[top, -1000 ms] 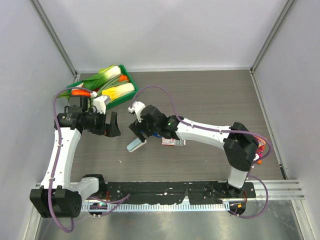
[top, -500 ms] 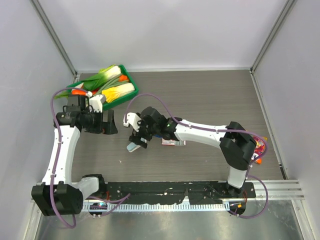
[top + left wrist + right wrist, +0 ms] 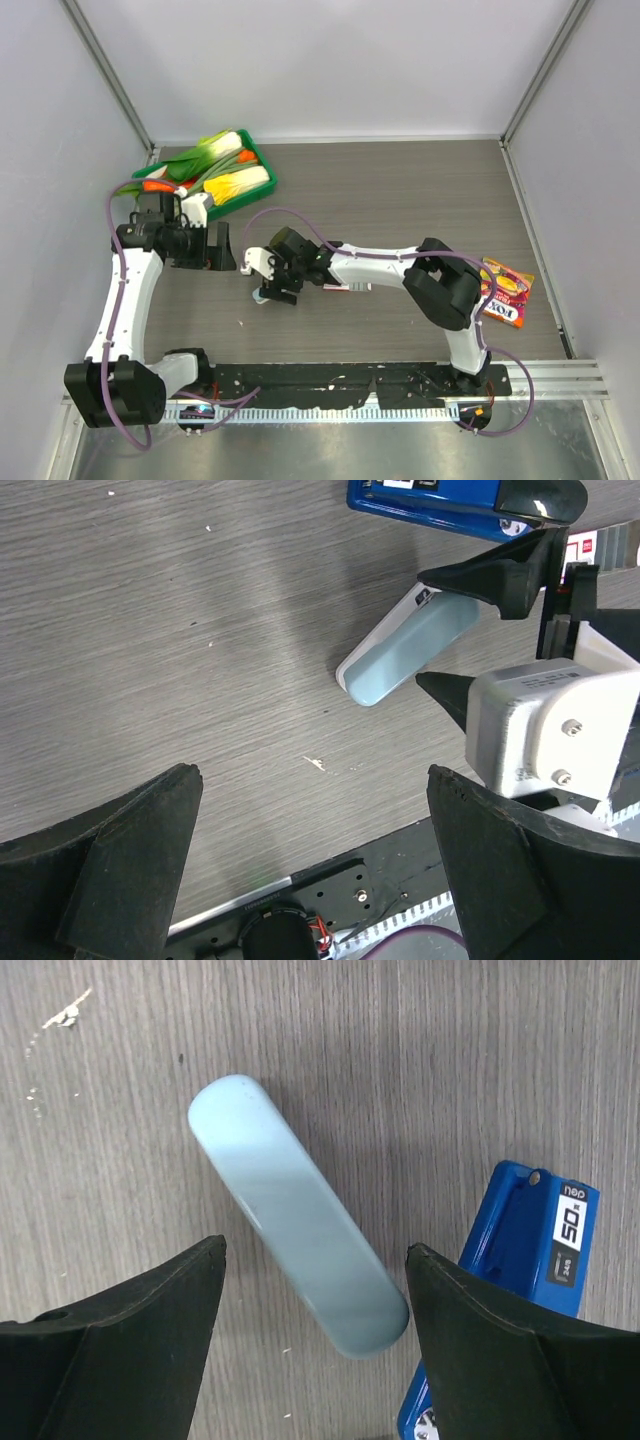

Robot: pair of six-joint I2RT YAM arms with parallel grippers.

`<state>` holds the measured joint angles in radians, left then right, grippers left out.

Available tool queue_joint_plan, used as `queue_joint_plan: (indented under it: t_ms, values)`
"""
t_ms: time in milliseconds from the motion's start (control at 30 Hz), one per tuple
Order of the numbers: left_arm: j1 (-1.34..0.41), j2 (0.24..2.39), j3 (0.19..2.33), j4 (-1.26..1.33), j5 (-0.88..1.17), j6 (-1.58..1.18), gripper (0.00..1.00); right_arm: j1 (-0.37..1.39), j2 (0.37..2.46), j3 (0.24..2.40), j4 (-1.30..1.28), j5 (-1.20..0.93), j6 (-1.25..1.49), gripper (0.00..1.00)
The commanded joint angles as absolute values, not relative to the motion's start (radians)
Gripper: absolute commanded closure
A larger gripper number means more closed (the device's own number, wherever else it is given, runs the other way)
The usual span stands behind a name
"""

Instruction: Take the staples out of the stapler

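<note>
- The stapler (image 3: pixel 300 1215) lies flat on the table (image 3: pixel 100 1110), left of centre, with one rounded end just beside a blue box (image 3: pixel 520 1230).
- The right gripper (image 3: pixel 272 282) is directly above it. Its jaws stand apart, one finger on each side of the body, and they hold nothing.
- In the right wrist view the stapler's long axis runs diagonally, from the upper left down to the lower right. So it sits skewed across the gap between the fingers, not square to it.
- We judge that this skew is what the grasp turns on. The fingers would meet the long sides at an angle unless the wrist turns a little first.
- The left gripper (image 3: pixel 312 780) hangs wide open and empty, off to the stapler's left and clearly apart from it. The right arm is the nearer one.
- From the left wrist the stapler points away to the upper right, toward the blue box. A white edge shows along its far side.
- We cannot tell from these views which end is the hinge.
</note>
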<state>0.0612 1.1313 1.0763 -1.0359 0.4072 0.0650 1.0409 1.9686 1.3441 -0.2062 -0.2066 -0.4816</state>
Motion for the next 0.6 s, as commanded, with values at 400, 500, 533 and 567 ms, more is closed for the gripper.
queue_joint_plan:
  t_ms: [400,500,533,567]
  values:
    - [0.067,1.134,1.051,-0.985,0.408,0.083,0.0,1.054,1.961,1.402,-0.229,-0.222,-0.489,0.49]
    - [0.067,1.137,1.052,-0.977,0.411,0.08,0.0,1.058,1.938,1.382,-0.221,-0.218,-0.466,0.57]
    - [0.067,1.135,1.052,-0.976,0.413,0.078,0.0,1.061,1.934,1.381,-0.224,-0.21,-0.459,0.61]
    - [0.067,1.137,1.052,-0.974,0.414,0.078,0.0,1.063,1.93,1.376,-0.225,-0.204,-0.453,0.61]
